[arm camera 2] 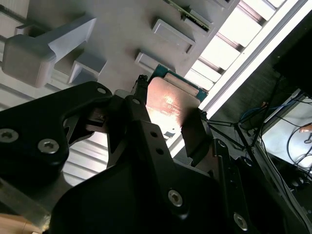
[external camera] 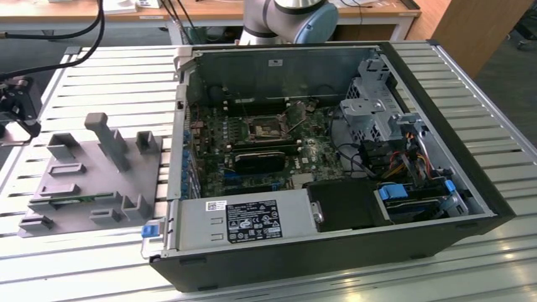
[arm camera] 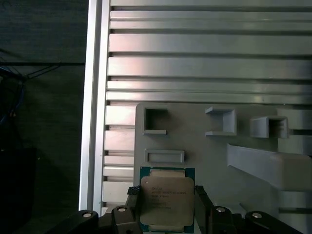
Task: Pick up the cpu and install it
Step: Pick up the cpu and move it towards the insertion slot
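The cpu (arm camera: 166,200), a flat square chip with a silver-grey metal top and a green rim, sits between my gripper's (arm camera: 167,207) two black fingers (arm camera: 132,199), which press on its opposite edges. In the second wrist view the cpu (arm camera 2: 171,99) reflects light between the same fingers (arm camera 2: 191,130) of the gripper (arm camera 2: 165,117). It hangs over the left side of the grey fixture tray (arm camera: 195,146). In the exterior view my gripper (external camera: 19,123) is at the far left, beside the tray (external camera: 88,176), well away from the open computer case (external camera: 327,157) and its socket (external camera: 266,129).
The slatted aluminium table (external camera: 109,69) carries the tray, with its upright posts (external camera: 105,138), and the case. Inside the case are the power supply (external camera: 243,220), a drive cage (external camera: 373,104) and loose cables (external camera: 403,157). The table edge (arm camera: 92,107) runs close beside the tray.
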Robot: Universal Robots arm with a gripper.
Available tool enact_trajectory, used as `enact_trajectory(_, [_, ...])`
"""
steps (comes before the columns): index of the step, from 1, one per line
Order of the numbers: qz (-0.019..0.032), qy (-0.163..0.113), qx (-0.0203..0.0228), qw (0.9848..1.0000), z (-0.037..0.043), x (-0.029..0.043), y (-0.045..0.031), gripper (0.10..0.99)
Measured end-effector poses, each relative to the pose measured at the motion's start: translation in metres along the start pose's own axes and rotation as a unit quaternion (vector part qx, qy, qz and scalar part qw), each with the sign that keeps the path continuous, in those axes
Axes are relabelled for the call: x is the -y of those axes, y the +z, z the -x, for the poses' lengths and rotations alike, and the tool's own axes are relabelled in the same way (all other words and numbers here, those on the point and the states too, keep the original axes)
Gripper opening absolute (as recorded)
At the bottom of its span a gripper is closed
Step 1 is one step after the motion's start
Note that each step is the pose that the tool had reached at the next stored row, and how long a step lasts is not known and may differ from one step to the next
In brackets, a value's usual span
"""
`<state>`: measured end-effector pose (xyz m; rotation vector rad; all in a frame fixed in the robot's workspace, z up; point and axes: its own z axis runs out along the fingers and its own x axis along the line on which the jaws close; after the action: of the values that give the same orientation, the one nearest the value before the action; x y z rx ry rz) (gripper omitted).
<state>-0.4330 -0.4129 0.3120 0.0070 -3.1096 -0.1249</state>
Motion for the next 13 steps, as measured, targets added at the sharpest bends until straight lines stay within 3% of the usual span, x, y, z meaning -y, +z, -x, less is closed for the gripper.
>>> enact_trajectory(13, [0.0000, 0.000, 0.0000, 1.0000, -0.0002, -0.0006, -0.0067, 0.533])
